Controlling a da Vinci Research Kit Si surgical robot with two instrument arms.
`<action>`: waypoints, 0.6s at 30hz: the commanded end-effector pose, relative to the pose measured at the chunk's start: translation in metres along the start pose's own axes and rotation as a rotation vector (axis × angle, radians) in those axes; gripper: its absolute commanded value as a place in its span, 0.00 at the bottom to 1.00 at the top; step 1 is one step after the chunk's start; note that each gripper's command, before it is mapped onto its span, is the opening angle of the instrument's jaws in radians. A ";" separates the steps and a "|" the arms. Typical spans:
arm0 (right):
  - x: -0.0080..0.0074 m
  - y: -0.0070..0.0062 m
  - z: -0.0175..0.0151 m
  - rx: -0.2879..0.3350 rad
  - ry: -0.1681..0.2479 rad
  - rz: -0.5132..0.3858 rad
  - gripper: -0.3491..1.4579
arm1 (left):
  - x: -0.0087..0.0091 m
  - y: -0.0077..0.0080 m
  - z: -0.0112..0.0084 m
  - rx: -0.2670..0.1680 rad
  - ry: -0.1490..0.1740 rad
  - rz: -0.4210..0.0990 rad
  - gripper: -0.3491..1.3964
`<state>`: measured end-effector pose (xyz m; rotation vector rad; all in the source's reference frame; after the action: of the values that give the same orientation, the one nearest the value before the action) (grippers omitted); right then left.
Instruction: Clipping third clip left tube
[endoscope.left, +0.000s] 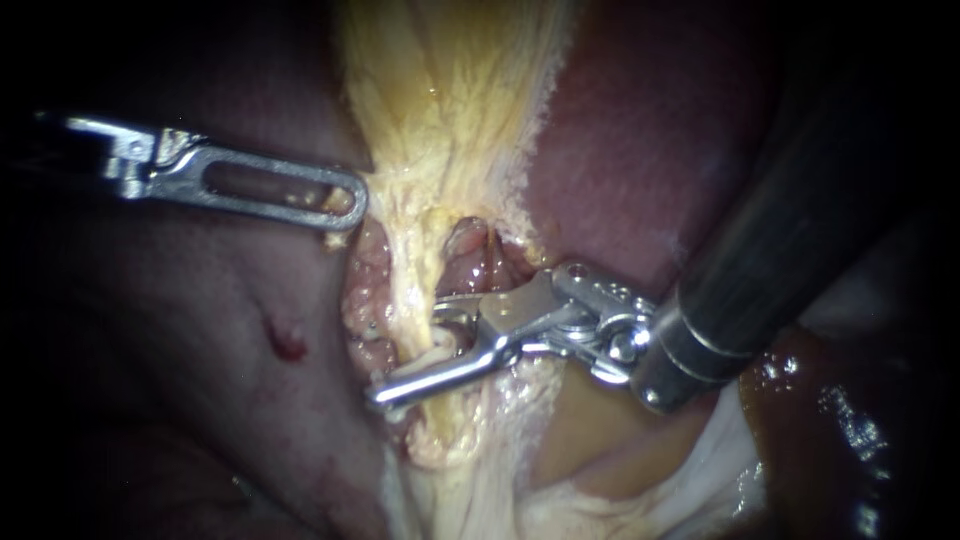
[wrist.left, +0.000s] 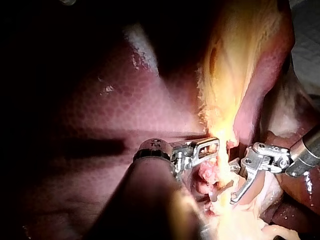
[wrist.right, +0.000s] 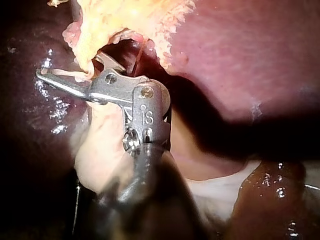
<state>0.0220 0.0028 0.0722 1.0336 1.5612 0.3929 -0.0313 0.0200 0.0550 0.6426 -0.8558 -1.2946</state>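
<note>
a: where is the pale whitish tube (endoscope.left: 445, 348)?
b: centre, between the spread jaws of the right steel instrument (endoscope.left: 410, 350). the clip is not yet closed.
a: and the left slotted steel instrument (endoscope.left: 350, 205)?
b: its jaws seemingly pinch the yellow fatty tissue (endoscope.left: 440, 120).

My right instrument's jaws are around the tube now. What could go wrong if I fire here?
1. The right instrument, jaws open, straddles the tube together with yellow fatty tissue; the clip might bunch that in and sit loose.
2. Its long lower jaw pokes past the tube toward the reddish tissue and could scrape it.
3. The left instrument is at the fatty tissue's thin edge; a hard pull might tear it.
</note>
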 end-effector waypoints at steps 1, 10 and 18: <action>0.0000 0.0000 0.0000 0.002 -0.001 -0.001 0.46 | 0.0000 0.0000 0.0000 -0.001 -0.001 0.000 0.00; -0.0002 -0.0002 0.0005 0.026 0.005 0.002 0.46 | 0.0000 0.0002 0.0003 -0.001 -0.001 0.001 0.00; -0.0011 -0.0008 0.0007 0.074 -0.003 0.018 0.46 | 0.0000 0.0004 0.0002 -0.001 -0.001 0.001 0.00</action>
<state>0.0222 0.0012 0.0721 1.1063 1.5750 0.3460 -0.0313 0.0201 0.0555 0.6404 -0.8558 -1.2948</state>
